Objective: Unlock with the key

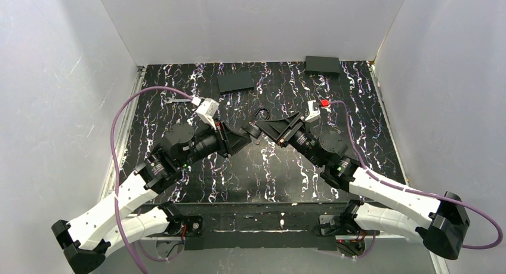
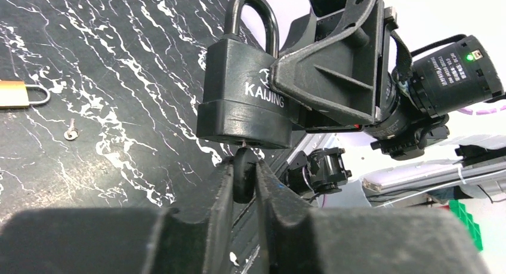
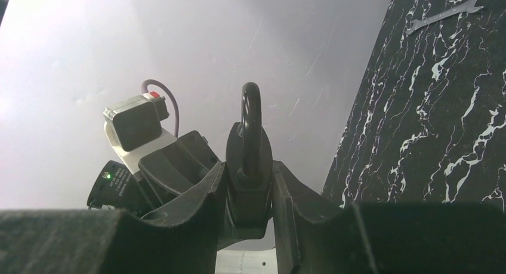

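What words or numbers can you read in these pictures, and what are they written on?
"KAIJING": white letters on the black padlock.
Print on the right arm's motor label: too small to read.
Print on the left arm's motor label: blurred, unreadable.

Both arms angled inward, left hand [image 2: 243, 174] pinched narrow, right hand [image 3: 249, 193] clamped, fingertips facing.
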Controlling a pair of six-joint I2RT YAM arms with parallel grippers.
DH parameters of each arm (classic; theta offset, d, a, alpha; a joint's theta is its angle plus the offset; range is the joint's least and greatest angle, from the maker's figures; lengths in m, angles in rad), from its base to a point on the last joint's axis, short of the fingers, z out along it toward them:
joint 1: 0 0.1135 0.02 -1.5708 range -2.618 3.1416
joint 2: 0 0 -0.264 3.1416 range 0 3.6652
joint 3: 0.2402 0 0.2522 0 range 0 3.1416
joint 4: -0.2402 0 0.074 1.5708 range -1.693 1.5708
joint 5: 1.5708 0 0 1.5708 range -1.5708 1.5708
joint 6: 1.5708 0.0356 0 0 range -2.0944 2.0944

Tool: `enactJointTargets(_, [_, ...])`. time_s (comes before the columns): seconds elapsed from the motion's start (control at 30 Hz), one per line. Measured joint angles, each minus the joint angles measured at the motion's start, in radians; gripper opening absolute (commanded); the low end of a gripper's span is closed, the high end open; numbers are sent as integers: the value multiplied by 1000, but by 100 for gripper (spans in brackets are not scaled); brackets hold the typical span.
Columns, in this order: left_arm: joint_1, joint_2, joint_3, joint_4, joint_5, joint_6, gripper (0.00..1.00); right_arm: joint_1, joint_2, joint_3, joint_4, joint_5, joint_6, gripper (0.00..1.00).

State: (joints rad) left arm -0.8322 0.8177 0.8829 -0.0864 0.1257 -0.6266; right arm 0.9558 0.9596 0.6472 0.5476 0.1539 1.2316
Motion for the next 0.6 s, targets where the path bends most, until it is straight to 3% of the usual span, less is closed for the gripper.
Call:
enactJointTargets(0.2, [0,3,11,-10,5,18,1,0,0,21,-32,0,2,1])
enactJointTargets(0.6, [0,28,37,-50,5,58,0,-1,0,50,-116,8,5,1])
